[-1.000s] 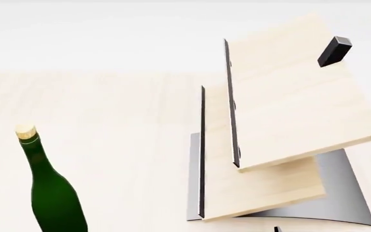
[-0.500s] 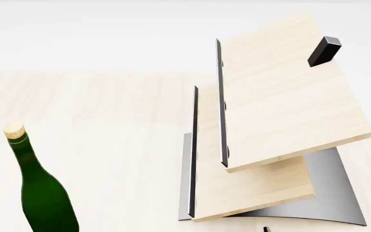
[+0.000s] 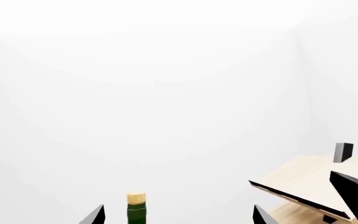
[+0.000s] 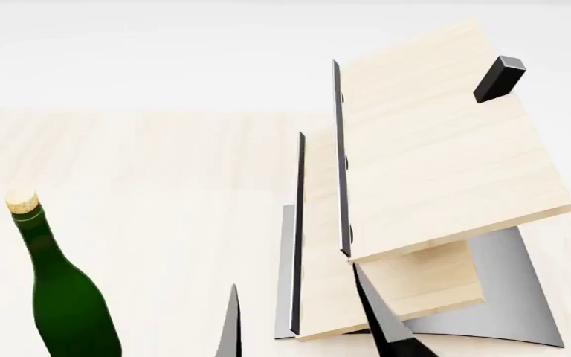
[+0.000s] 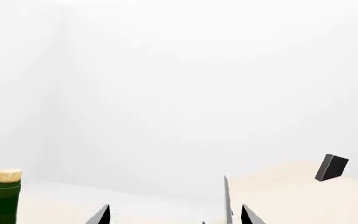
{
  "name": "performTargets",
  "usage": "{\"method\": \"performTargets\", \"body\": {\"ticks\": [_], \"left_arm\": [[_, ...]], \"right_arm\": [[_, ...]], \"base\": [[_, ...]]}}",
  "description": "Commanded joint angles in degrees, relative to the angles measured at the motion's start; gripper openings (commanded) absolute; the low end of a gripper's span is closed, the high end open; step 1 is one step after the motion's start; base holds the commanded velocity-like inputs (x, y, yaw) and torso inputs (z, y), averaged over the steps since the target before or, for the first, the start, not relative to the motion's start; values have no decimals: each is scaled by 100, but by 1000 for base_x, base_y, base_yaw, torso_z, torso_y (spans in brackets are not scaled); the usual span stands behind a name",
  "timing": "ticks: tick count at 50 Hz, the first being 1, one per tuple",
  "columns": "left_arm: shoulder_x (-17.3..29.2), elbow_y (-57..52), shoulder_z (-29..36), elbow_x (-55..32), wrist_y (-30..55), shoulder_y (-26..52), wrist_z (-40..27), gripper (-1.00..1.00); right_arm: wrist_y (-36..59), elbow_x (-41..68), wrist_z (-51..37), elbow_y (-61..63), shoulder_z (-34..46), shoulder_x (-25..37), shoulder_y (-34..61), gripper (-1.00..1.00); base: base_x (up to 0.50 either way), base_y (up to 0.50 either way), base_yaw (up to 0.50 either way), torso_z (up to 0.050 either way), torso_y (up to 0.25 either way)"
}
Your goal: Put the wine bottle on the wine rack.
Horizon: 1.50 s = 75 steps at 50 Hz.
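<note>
The wine bottle (image 4: 62, 297) stands upright on the light wood table at the left of the head view, cork on top. The wine rack (image 4: 434, 163) stands to its right, two tilted boards over a grey base, black peg (image 4: 498, 78) on the upper board. My right gripper (image 4: 300, 312) is open, its dark fingers rising at the bottom edge on either side of the rack's lower edge strip. In the right wrist view it (image 5: 175, 215) is open and empty, with the bottle (image 5: 7, 196) far to one side. My left gripper (image 3: 179, 214) is open and empty, with the bottle well ahead of its fingers, untouched.
The light wood table (image 4: 166, 163) stretches behind the bottle and the rack, against a plain white background. In the left wrist view the rack (image 3: 309, 186) shows beside a dark finger (image 3: 353, 193) of the other gripper.
The right gripper's two dark fingers have come up into the head view at the bottom. The view shifted slightly a second ago; the bottle and the rack have stayed still since.
</note>
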State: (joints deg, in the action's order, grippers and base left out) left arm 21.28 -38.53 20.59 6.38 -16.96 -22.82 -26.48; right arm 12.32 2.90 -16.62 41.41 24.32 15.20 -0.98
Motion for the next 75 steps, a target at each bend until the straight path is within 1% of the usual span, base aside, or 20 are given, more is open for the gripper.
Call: {"method": "performTargets", "body": {"ticks": [1,2,4,5,6,7,10,12,15,18,21,23,28,38,41,43,44,49,64,75], "left_arm": [[35,-41,-26,-37,35,10,-33,100],[41,-51,-35,-47,36,9,-38,100],[50,-66,-40,-67,45,15,-39,100],[45,-56,-33,-60,53,25,-40,100],[42,-52,-26,-46,59,26,-43,100],[43,-50,-24,-51,63,28,-45,100],[46,-44,-24,-55,68,43,-52,100],[50,-40,-21,-40,61,39,-60,100],[71,-37,-43,-85,48,41,-71,100],[72,-49,-33,-72,59,39,-78,100],[77,-25,-34,-85,49,49,-88,100],[80,-23,-29,-84,46,49,-92,100],[81,-21,-12,-72,62,60,-99,100],[102,-13,-7,-95,55,72,-123,100],[107,-13,-3,-97,61,76,-128,100],[111,-18,-2,-98,60,75,-133,100],[115,-22,-1,-103,60,74,-134,100],[125,-32,4,-103,65,75,-144,100],[152,-3,24,-140,50,102,-168,100],[176,22,43,-149,17,109,-187,100]], "right_arm": [[1967,671,572,-210,-3,-326,1488,100],[2161,882,723,-197,-29,-319,1588,100],[2243,1002,838,-193,-39,-303,1724,100],[2548,1294,973,-156,-136,-336,1894,100],[2648,1280,952,-117,-129,-331,1998,100],[2927,1460,977,-48,-219,-380,2165,100],[3341,1818,1137,-143,-343,-462,2514,100],[3325,1788,1156,-252,-311,-472,2645,100],[3595,2095,1379,-450,-364,-514,2917,100],[4150,2981,1823,-551,-691,-608,3108,100],[5044,3996,2078,-826,-1163,-714,3474,100],[5214,4191,2205,-993,-1217,-699,3680,100],[5520,4419,2195,-1200,-1294,-738,4082,100],[5697,4522,2252,-1796,-1181,-843,4564,100],[5768,4601,2393,-2047,-1125,-830,4706,100],[5629,4458,2410,-2163,-1028,-801,4736,100],[5698,4553,2408,-2242,-1108,-836,4760,100],[5617,4483,2472,-2424,-957,-837,4874,100],[5105,4002,2668,-3266,-240,-1016,5144,100],[4862,3921,2675,-3508,67,-1116,5144,100]], "base": [[0,0,0,0,0],[0,0,0,0,0],[0,0,0,0,0],[0,0,0,0,0],[0,0,0,0,0],[0,0,0,0,0],[0,0,0,0,0],[0,0,0,0,0],[0,0,0,0,0],[0,0,0,0,0],[0,0,0,0,0],[0,0,0,0,0],[0,0,0,0,0],[0,0,0,0,0],[0,0,0,0,0],[0,0,0,0,0],[0,0,0,0,0],[0,0,0,0,0],[0,0,0,0,0],[0,0,0,0,0]]}}
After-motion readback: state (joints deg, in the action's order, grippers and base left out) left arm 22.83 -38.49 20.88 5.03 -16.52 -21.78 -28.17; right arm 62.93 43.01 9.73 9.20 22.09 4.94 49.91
